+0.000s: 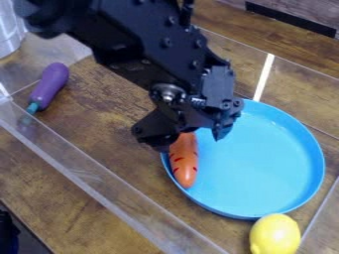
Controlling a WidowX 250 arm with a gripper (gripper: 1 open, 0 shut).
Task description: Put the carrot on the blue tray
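The orange carrot lies lengthwise at the left side of the round blue tray, with its lower end near the rim. Its leafy top is hidden under my black gripper. The gripper hangs just over the carrot's upper end, open. One finger stands left of the carrot and the other right of it, and neither grips it.
A purple eggplant lies at the far left on the wooden table. A yellow lemon sits just off the tray's front rim. A clear plastic wall runs along the table's front-left edge.
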